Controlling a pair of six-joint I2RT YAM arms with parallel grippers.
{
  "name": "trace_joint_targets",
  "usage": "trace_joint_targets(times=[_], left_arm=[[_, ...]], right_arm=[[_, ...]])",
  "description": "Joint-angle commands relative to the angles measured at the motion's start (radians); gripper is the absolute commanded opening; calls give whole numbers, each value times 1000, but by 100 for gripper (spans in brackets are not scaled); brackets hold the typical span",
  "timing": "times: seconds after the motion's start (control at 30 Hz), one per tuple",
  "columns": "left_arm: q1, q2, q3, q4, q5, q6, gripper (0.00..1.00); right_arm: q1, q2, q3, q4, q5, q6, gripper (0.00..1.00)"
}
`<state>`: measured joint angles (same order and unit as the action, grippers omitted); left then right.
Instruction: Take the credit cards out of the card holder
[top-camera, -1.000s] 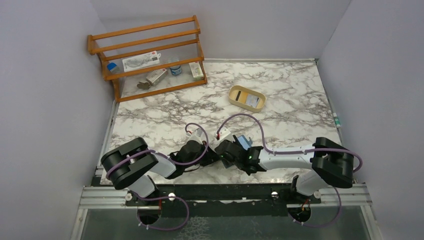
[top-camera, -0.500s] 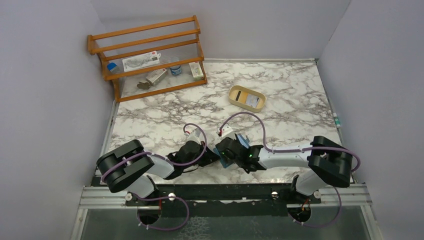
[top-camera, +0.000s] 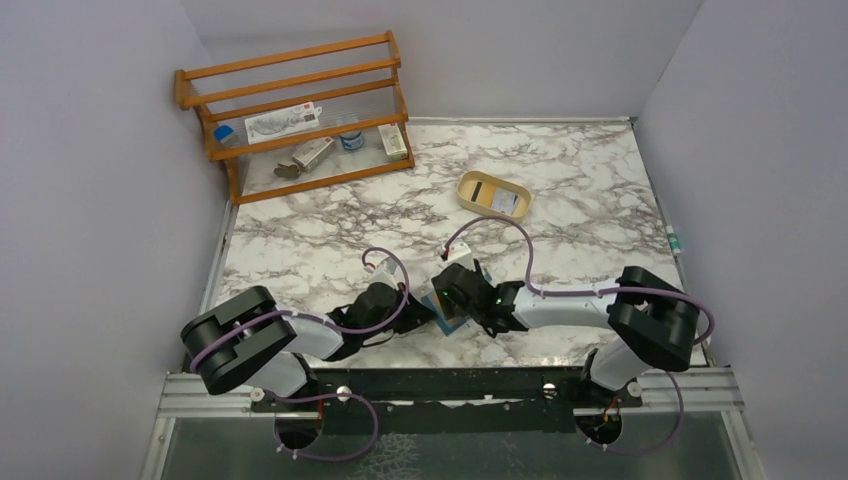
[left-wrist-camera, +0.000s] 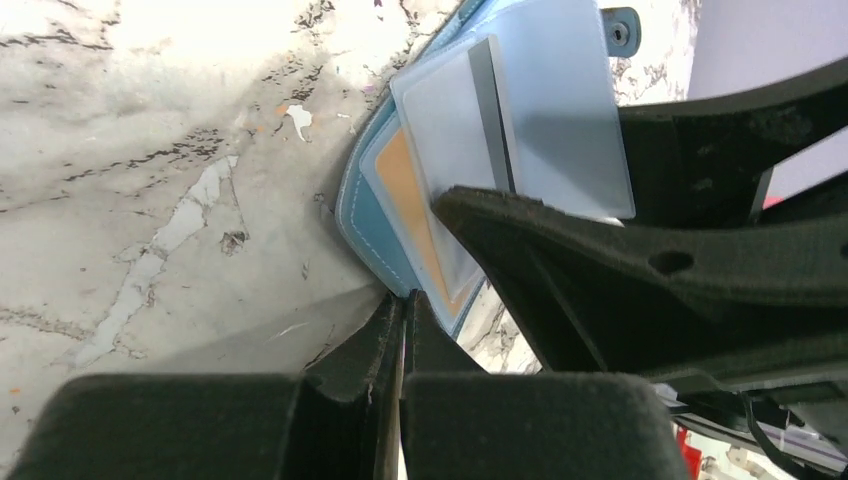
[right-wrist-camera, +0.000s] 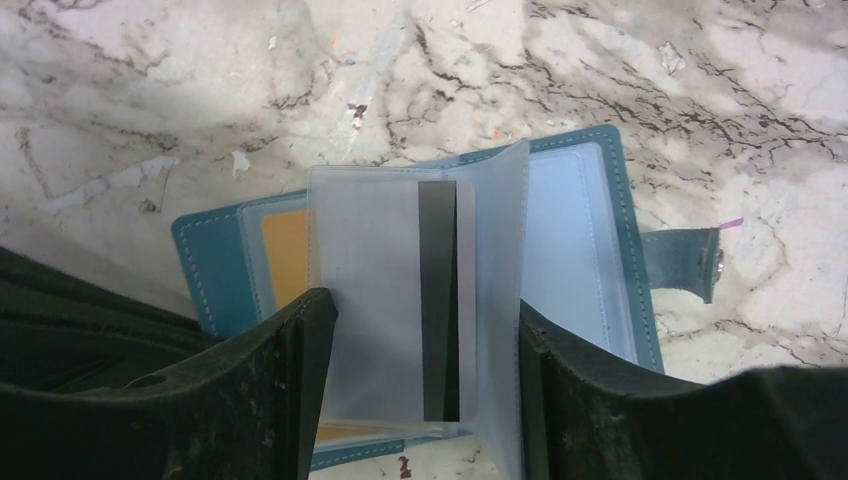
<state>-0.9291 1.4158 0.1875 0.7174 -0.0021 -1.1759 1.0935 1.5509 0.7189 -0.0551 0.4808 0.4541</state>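
As left gripper (left-wrist-camera: 402, 312) pinches the card holder (right-wrist-camera: 215, 265), right gripper (right-wrist-camera: 420, 312)—jaws apart—flanks one of two credit cards (right-wrist-camera: 375, 290).

soft, even light is falling from overhead onto the marble table (top-camera: 560, 190), leaving only faint shadows beneath the arms (top-camera: 570, 305). in the wrist views the table is glaring nearly white toward the top, the black fingers (right-wrist-camera: 240, 400) nearest the lens are blurring into dark masses, and the card holder (right-wrist-camera: 205, 270) is showing crisply.
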Motion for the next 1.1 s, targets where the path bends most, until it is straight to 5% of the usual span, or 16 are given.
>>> trace_joint_targets(times=[0.0,0.7,0.87,1.07], left_arm=[[-5,-67,-14,-28,10,29,0],[-5,-163,-17,-157,-17,76,0],[-5,-152,-17,-157,-15,80,0],[-5,-150,-19,-159,-19,81,0]], right_arm=[[-49,52,9,-138,74,23,65],[-111,-7,88,-228,126,27,82],[-121,-179,-18,6,-189,-91,83],[-182,-211,-98,149,-541,-28,83]])
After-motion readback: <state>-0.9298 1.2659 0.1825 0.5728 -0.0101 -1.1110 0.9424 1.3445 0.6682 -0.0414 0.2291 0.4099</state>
